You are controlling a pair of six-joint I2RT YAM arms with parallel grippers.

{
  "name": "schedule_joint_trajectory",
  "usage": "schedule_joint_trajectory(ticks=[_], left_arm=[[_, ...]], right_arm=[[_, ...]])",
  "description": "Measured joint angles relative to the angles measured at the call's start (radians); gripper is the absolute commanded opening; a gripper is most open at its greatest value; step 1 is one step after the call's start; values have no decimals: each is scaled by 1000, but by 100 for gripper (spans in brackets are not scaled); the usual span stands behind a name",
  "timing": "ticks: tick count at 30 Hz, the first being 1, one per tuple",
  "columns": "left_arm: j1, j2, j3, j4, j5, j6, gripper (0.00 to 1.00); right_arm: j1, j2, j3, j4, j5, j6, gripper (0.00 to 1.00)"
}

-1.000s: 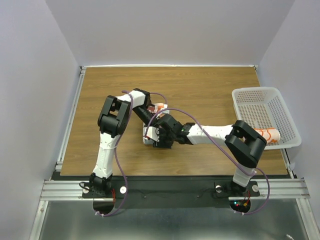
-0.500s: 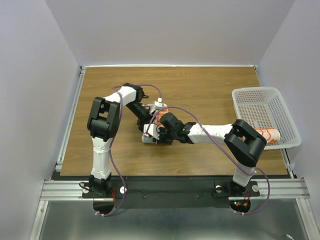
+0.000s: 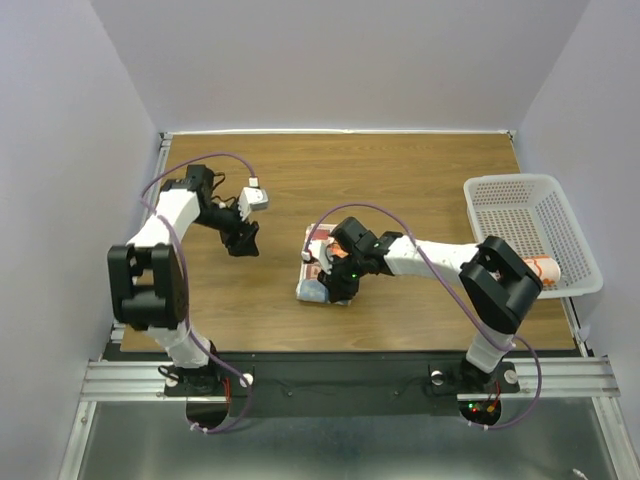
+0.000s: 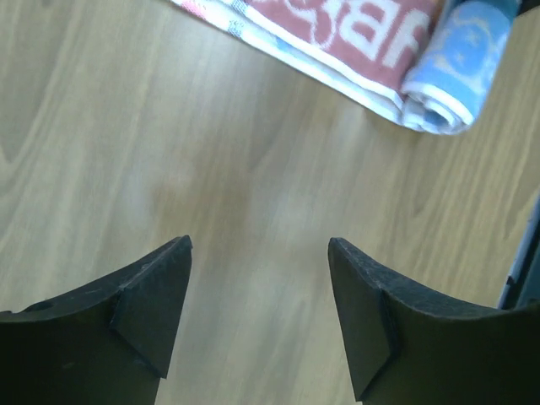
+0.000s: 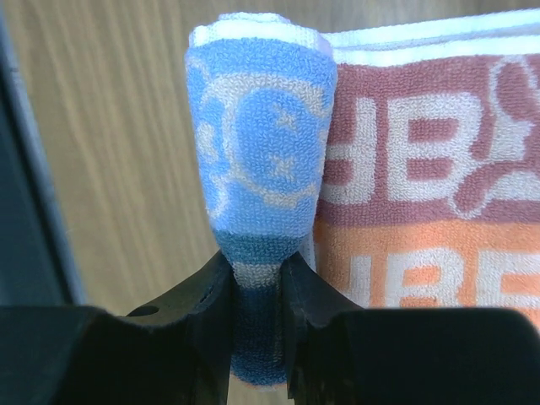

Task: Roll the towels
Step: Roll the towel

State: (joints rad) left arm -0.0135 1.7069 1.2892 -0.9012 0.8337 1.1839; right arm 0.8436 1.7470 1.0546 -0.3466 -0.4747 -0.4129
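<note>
A partly rolled towel (image 3: 313, 272) lies mid-table. The right wrist view shows its blue rolled part (image 5: 261, 160) beside a flat part with red and orange lettering (image 5: 422, 202). My right gripper (image 5: 257, 283) is shut on the rolled part and sits over the towel's right side (image 3: 338, 283) from above. My left gripper (image 3: 243, 241) hangs open well to the towel's left. Its jaws (image 4: 260, 253) stand wide over bare wood, with the towel (image 4: 337, 34) at the top of that view. A second towel (image 3: 540, 270), rolled, lies at the basket's near edge.
The white perforated basket (image 3: 500, 190) stands at the table's right edge. Wooden tabletop (image 3: 400, 180) stretches behind and to both sides of the towel. A metal rail (image 3: 140, 240) runs along the left edge.
My left gripper opened, let go of the towel and swung away left. My right gripper closed on the rolled part and the towel shifted slightly toward the near edge.
</note>
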Motion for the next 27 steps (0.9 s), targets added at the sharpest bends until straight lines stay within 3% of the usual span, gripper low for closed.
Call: schedule_joint_trajectory(ticks=[6,9,13,21,27], left_arm=[[-36,-417,-314,230,-30,-23,87],[-188,-627,-485,367,-124,-17,92],[-429,-795,-679,492,-242,-25,98],[-776,-742,-788,709,-494,-123,99],[-922,-629,-788,823,-577,-184,99]], right_arm=[[-86,77,80,-128,-182,60,3],[-131,159,160,-209,-292,51,4],[-175,271,253,-307,-422,16,5],[-208,477,421,-520,-607,-45,7],[-241,551,470,-605,-676,-45,9]])
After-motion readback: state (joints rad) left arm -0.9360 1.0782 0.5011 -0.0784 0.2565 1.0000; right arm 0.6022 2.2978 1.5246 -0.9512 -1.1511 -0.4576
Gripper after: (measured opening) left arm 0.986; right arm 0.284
